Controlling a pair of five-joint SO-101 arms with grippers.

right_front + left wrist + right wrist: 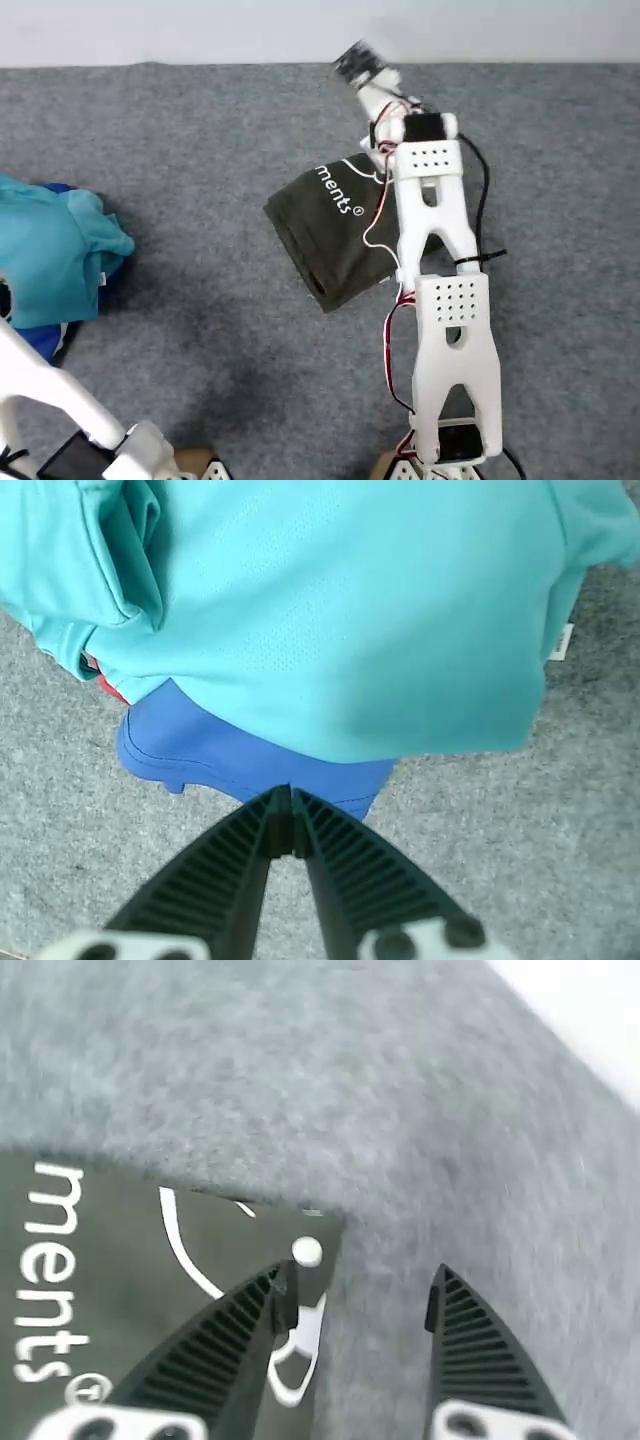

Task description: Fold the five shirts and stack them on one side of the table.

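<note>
**Left gripper (288,805) shut and empty at the pile; right gripper (362,1275) spread wide at the far corner of the dark shirt (335,235).**

Nearest you, the left gripper points at the blue shirt (220,760) lying under the teal shirt (330,610). Push in like that and you probably shove the heap instead of lifting it. A red scrap (105,685) peeks out from underneath. Mid-table, the dark shirt lies folded on the grey felt table (200,330), well apart from the pile at the left side. The right arm's links (440,230) and wires (368,240) cross its edge and could snag it on a drag. Farthest out, one right fingertip (270,1295) hangs over the shirt's corner and the other over bare felt. Close too shallow there and you may catch a single layer and pull the fold open.
</note>
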